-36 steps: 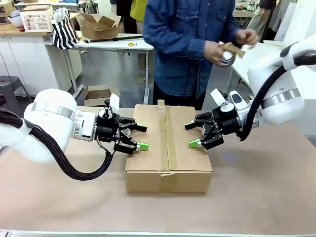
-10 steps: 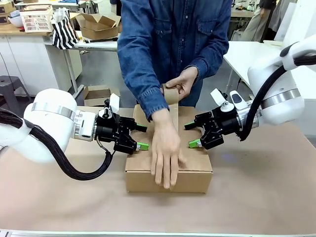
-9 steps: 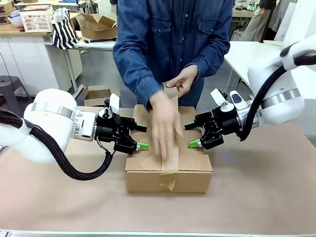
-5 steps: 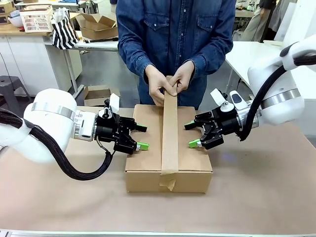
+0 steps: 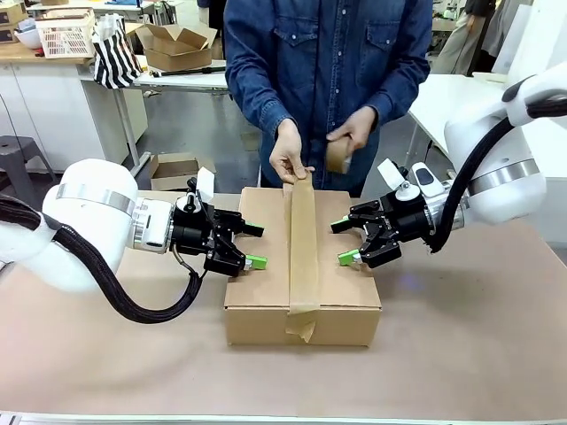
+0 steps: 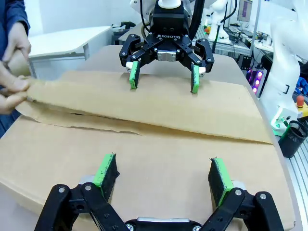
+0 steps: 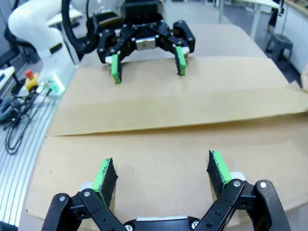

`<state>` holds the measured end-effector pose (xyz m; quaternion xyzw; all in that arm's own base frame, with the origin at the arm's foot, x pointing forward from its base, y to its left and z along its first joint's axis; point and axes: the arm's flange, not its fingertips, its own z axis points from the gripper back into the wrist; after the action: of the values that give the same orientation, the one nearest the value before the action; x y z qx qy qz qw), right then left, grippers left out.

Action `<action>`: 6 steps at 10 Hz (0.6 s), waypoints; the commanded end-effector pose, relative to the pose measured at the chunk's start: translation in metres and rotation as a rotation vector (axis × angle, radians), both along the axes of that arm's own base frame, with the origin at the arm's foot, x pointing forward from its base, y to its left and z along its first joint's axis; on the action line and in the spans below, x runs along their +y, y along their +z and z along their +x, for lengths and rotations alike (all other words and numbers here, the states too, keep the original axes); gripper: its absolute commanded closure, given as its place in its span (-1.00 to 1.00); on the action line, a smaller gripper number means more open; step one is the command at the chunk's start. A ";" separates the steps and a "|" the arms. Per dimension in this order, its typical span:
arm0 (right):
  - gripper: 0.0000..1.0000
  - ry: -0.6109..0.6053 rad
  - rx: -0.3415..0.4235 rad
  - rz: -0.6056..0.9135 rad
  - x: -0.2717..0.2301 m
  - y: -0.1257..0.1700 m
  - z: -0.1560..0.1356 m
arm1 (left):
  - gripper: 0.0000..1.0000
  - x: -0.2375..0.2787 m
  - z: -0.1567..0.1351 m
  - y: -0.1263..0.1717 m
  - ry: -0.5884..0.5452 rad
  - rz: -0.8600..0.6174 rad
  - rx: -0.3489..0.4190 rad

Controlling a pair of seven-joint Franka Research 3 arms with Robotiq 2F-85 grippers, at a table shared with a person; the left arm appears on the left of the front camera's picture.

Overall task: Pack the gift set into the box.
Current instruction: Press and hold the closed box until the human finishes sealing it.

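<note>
Over the box (image 5: 303, 266), both end effectors (image 5: 254, 246) (image 5: 342, 242) spread wide, holding nothing.

Brightness: even, bright indoor light in all three views.
Source: diffuse, from overhead; no lamp in frame.
Shadows: soft and faint, a thin one beneath the box (image 5: 301, 266) on the table (image 5: 461, 345).
Glare: mild sheen on the white arm shells in the front view.
Blur: little; the person's hand (image 5: 291, 159) with the tape roll is motion-blurred.
Distortion: wide-angle bowing at the wrist views' edges.
Focus: far background slightly soft.
</note>
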<state>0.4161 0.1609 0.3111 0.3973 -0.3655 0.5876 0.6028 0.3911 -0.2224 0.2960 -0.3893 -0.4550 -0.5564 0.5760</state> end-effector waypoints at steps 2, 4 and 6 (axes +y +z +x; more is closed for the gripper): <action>-1.00 -0.009 0.004 0.006 0.000 -0.003 -0.002 | -1.00 0.001 -0.002 -0.002 0.001 0.007 0.002; -1.00 -0.009 0.004 0.006 0.000 -0.003 -0.002 | -1.00 0.001 -0.002 -0.002 0.001 0.007 0.002; -1.00 -0.009 0.004 0.006 0.000 -0.003 -0.002 | -1.00 0.001 -0.002 -0.002 0.001 0.007 0.002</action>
<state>0.4161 0.1610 0.3111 0.3974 -0.3654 0.5876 0.6027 0.3911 -0.2222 0.2959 -0.3892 -0.4550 -0.5563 0.5762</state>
